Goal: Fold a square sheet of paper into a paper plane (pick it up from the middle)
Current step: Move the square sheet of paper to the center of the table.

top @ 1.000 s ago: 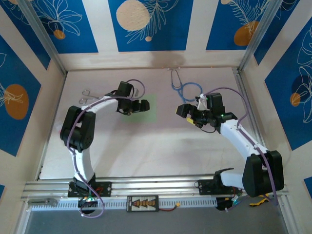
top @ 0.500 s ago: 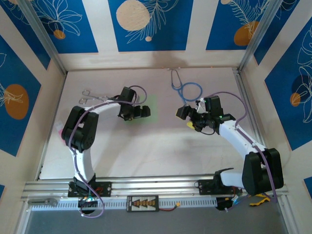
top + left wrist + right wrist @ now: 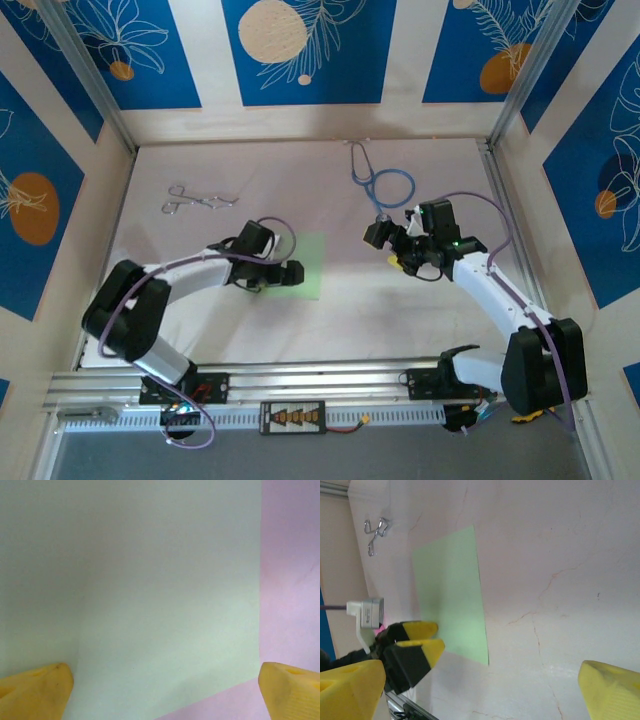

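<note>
The pale green square sheet of paper (image 3: 312, 260) lies flat on the pinkish table, left of centre. My left gripper (image 3: 286, 273) is low over the sheet's left part. In the left wrist view the sheet (image 3: 150, 580) spreads between the yellow fingertips (image 3: 37, 690), which stand wide apart, so the left gripper (image 3: 165, 695) is open with nothing clamped. My right gripper (image 3: 386, 246) hovers to the right of the sheet, open and empty. The right wrist view looks across at the sheet (image 3: 450, 590) and the left gripper (image 3: 420, 640); the right gripper (image 3: 480, 690) is open there.
A blue stethoscope (image 3: 385, 183) lies at the back right, just behind the right gripper. Metal forceps (image 3: 195, 197) rest at the back left and also appear as forceps (image 3: 374, 534) in the right wrist view. Frame rails run along the near edge.
The left gripper has come toward the near edge and the green sheet has slid the same way with it. The right gripper shifted only slightly.
</note>
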Controlling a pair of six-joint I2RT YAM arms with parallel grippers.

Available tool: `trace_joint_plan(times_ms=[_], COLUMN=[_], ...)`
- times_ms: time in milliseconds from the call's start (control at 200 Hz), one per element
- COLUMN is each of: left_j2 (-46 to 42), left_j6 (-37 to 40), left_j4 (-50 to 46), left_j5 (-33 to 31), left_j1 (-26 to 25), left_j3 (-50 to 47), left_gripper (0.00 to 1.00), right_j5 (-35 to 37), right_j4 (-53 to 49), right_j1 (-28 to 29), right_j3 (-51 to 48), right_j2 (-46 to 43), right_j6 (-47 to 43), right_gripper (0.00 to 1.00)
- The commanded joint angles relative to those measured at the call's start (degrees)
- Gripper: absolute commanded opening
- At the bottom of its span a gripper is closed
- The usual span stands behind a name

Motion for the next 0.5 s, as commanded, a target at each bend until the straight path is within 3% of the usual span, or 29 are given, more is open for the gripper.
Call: trace_joint_plan(times_ms=[0,185,495], left_j2=[-5.3,-11.5,9.9], left_j6=[-2.5,-1.1,4.3], left_j4=[-9.6,-9.8,-24.3], left_j5=[-1.4,-6.9,-11.8], left_j1=[-0.7,-0.5,0.0], left_j3=[-2.8,-0.8,19.2], left_gripper=[0.97,0.99,0.89], right_j5=[-0.3,-0.1,0.7], right_j4=[-2.2,-0.1,-0.5], right_j1=[1.0,2.7,6.2], right_j3=[-1.0,-0.5,2.9], right_j2=[-1.0,-0.1,3.7], right_j6=[1.0,2.2,3.3], right_gripper=[0.99,0.99,0.99])
